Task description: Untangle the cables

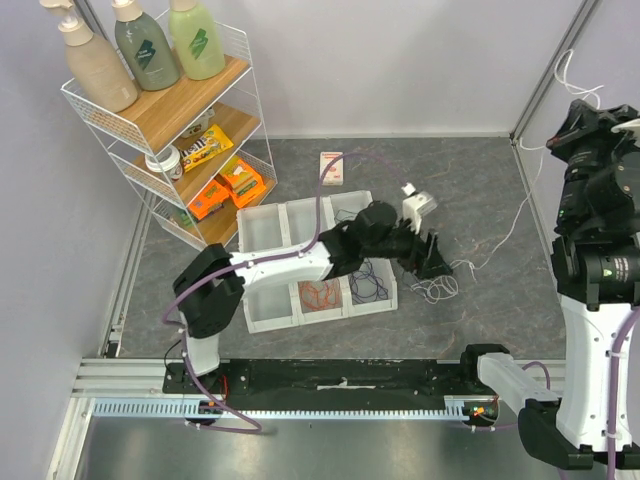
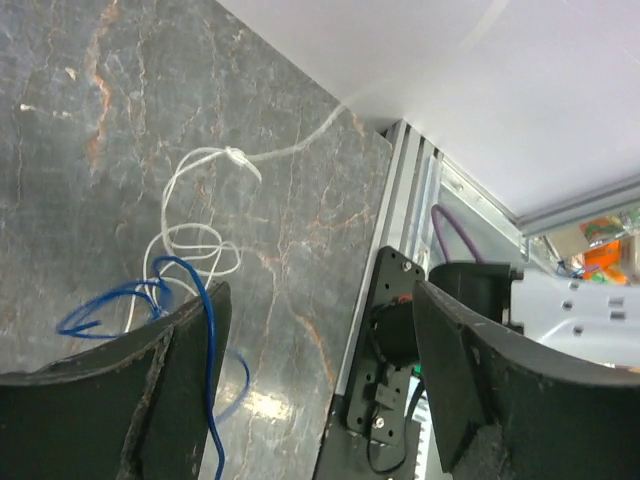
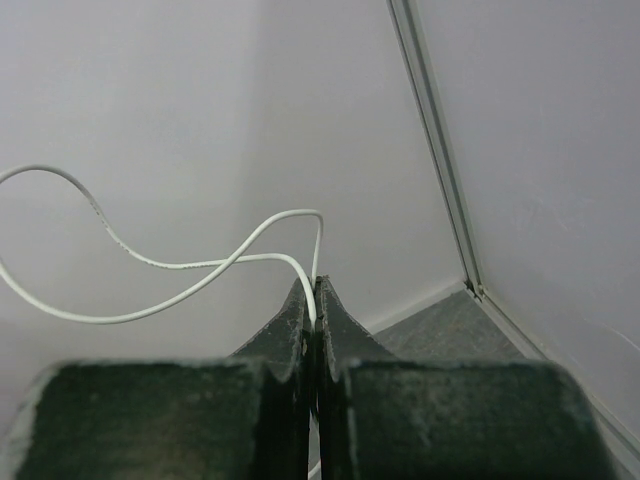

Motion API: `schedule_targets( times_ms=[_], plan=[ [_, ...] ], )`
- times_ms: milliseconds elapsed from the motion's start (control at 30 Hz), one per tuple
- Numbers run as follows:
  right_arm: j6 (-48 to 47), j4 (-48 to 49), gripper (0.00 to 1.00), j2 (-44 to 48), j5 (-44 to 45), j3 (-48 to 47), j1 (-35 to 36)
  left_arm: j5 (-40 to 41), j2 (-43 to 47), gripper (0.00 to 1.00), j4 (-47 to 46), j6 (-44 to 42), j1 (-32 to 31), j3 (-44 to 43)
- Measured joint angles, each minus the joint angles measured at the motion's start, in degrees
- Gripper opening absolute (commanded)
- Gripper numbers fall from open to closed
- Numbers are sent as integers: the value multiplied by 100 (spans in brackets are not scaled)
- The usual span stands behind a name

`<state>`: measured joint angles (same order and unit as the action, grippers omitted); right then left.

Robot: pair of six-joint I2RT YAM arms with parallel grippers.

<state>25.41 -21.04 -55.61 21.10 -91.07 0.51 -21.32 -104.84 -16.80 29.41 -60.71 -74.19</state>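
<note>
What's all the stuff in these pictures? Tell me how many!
Rack: one, white wire with wooden shelves, far left.
Pump bottles: three, beige, dark green, light green, top of the rack.
Snack packs: several, yellow and orange, lower shelves.
Tray: one, white, table middle.
Small box: one, pink and white, behind the tray.
Orange cable: one, in the tray.
Blue-purple cable: one, in the tray.
Blue cable: one, against a finger of the left gripper.
White cable: one, bunched right of the tray, rising to the right gripper.
Left gripper: one, black, open.
Right gripper: one, black, raised, shut on the white cable.
</note>
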Motion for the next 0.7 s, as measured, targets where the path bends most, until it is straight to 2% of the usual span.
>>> schedule_targets(
  times_ms=[67, 100, 133, 167, 200, 267, 367, 467, 533, 633, 700],
  plan=[
    [-2, -26, 0, -28, -2, -258, 0, 2, -348, 77, 715, -2, -2, -863],
    [-4, -39, 0, -55, -2, -402, 0, 22, -566, 69, 1067, -9, -2, -1353],
    [-4, -46, 0, -72, 0, -483, 0, 39, -750, 54, 1340, -15, -2, -1755],
    [-7, -46, 0, -79, -2, -566, 0, 52, -844, 34, 1497, -20, 0, -1958],
    [-11, -48, 0, -81, -2, -621, 0, 90, -892, 20, 1698, -63, 0, -2063],
    [-7, -66, 0, -35, 9, -623, 0, 151, -892, 2, 1961, -70, 0, -2059],
    [63, -122, 0, 138, 199, -223, 0, 205, -850, 2, 2166, -125, 0, -1871],
    [280, -356, 1, 385, 466, 721, -2, 278, -612, 2, 2295, -170, 0, -1429],
    [409, -485, 6, 461, 470, 1506, -4, 332, -345, 2, 2382, -223, 0, -1137],
    [529, -780, 21, 393, 319, 2691, -4, 437, 262, 2, 2487, -328, 0, -752],
    [592, -999, 38, 188, 15, 3480, -4, 472, 688, 2, 2485, -385, 0, -625]
  ],
)
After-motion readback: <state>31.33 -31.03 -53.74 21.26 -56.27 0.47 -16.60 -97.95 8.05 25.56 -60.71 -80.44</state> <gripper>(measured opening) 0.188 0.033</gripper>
